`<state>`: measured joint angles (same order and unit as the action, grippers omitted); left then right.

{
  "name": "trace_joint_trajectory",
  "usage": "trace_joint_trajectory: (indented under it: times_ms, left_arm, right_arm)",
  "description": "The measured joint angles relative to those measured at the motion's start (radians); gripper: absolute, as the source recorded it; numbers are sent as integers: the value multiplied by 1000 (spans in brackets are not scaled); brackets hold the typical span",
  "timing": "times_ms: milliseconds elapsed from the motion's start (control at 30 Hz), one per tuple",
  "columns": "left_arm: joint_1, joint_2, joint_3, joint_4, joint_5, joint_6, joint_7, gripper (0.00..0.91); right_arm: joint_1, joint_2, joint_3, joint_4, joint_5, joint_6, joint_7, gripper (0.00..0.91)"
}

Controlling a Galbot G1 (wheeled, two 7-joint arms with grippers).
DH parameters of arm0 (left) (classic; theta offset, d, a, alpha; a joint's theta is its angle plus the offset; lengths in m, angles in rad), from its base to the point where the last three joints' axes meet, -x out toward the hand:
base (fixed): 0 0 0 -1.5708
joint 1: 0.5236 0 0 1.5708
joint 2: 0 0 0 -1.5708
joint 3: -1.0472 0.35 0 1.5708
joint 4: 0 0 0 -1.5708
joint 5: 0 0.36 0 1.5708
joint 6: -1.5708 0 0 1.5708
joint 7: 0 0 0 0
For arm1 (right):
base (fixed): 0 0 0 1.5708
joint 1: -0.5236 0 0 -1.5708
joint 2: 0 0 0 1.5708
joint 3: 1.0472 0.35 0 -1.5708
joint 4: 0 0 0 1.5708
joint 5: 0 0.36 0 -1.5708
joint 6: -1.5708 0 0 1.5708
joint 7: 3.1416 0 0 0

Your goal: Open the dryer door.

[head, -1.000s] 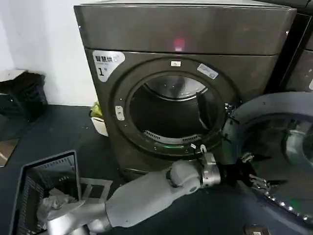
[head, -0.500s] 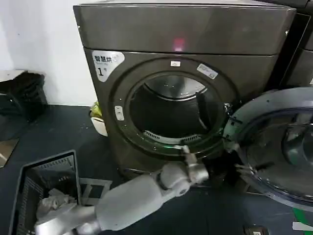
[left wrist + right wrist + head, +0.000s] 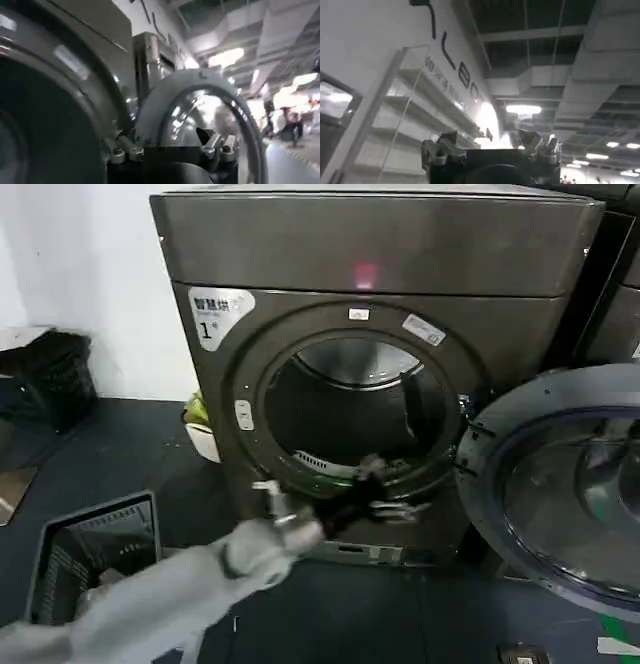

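The dryer (image 3: 380,244) is a bronze-grey front loader with a "1" sticker and a red light. Its drum opening is uncovered. The dryer door (image 3: 560,494) stands swung wide to the right, its grey inner face and glass toward me. My left gripper (image 3: 385,489) hovers blurred in front of the opening's lower rim, apart from the door. In the left wrist view the left gripper (image 3: 170,147) is open and empty, with the dryer door (image 3: 200,100) beyond it and the dryer (image 3: 65,50) alongside. My right gripper (image 3: 490,145) is open, pointing up at the ceiling.
A black mesh basket (image 3: 95,554) holding laundry sits on the dark floor at the lower left. A dark bin (image 3: 50,379) stands by the white wall. The neighbouring machine (image 3: 615,304) is close behind the open door. A yellow-green item (image 3: 200,409) lies beside the dryer.
My left arm has pulled back leftward from the door's edge to the front of the drum opening. The door has swung a little further open to the right.
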<state>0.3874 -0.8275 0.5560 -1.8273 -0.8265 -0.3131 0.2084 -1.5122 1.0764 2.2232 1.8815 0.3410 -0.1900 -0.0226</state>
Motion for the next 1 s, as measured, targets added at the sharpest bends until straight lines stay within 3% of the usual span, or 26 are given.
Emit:
trace_joint_trajectory:
  times_ms: [300,400,567,733,867,1000]
  left_arm:
    - [67,331,-8,-81,42,91,52,907]
    - [96,427,-25,-85,89,160,66,907]
    - [182,591,-101,-92,220,230,160,907]
    - [271,733,-210,-59,320,235,226,907]
    - [306,806,-272,-27,418,193,301,907]
    - [328,858,-313,-17,466,186,312,907]
  right_arm:
    - [36,6,-20,20,-26,5,50,907]
    - [48,3,-33,8,-32,18,57,907]
    - [73,8,-74,4,-29,21,48,907]
    - [80,-3,-89,-6,-29,20,30,907]
    - [78,-12,-94,-14,-29,18,21,907]
    - [69,-12,-97,-21,-28,18,13,907]
